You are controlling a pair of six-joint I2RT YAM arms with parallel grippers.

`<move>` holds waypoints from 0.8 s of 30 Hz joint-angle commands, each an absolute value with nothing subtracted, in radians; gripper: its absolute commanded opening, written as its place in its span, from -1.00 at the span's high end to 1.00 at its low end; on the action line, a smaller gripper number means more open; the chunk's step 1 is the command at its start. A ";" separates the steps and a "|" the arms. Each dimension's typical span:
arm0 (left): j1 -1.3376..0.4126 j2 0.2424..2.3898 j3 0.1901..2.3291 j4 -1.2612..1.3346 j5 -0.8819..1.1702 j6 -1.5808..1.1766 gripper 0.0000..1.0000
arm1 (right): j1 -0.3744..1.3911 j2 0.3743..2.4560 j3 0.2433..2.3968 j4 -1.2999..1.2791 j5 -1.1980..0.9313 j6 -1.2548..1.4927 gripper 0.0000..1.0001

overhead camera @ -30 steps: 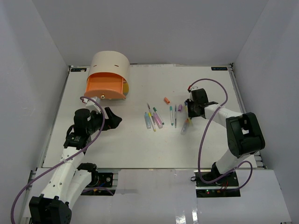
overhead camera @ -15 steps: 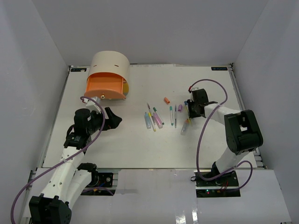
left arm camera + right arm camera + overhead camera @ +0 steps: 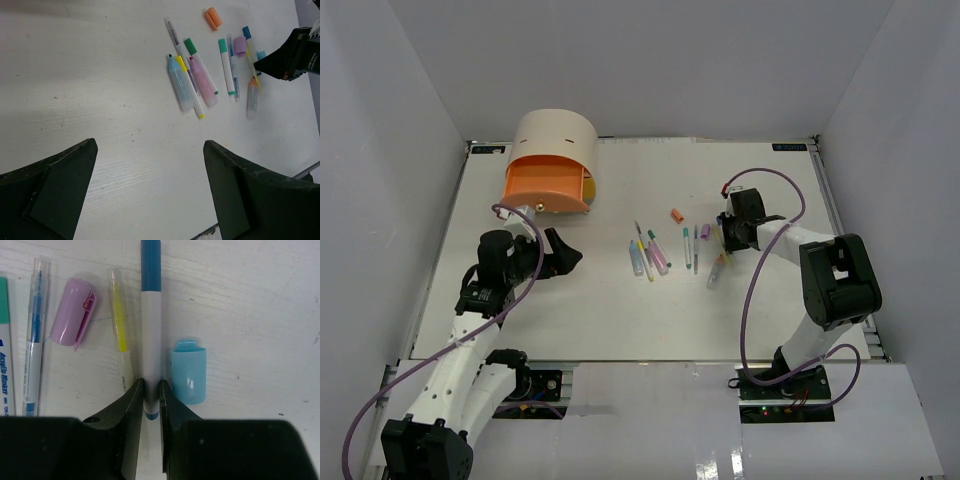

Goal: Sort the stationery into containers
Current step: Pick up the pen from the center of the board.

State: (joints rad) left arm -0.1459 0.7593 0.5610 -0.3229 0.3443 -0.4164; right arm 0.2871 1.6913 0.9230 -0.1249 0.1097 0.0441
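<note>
1. The right jaws have edged slightly toward the cabinet (image 3: pixel 555 140) and are clamped on a blue-capped pen (image 3: pixel 150 330), which lies on the counter (image 3: pixel 620 310) well right of it
2. The left jaws stay wide apart and empty, just in front of the cabinet
3. The grasp looks made, so a lift toward the pulled-out orange drawer (image 3: pixel 545 188) likely follows

We made out blue lettering along the barrel of the green-capped marker (image 3: pixel 4 365) at the left edge of the right wrist view; it looked like "Acrylic Marker". The yellow pen (image 3: pixel 120 335) carried small dark print low on its barrel, too small to read. A red mark on the purple cap (image 3: pixel 75 312) stayed illegible.
</note>
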 commanded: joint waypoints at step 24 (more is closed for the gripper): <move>-0.494 1.163 1.210 -0.252 0.267 -0.768 -0.86 | 0.655 1.105 0.911 0.093 -0.189 0.281 0.85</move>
State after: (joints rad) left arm -0.4191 1.1183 1.1526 -0.2974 0.3630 -0.7246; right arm 0.6250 1.1389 0.9203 -0.0338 -0.1390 0.2081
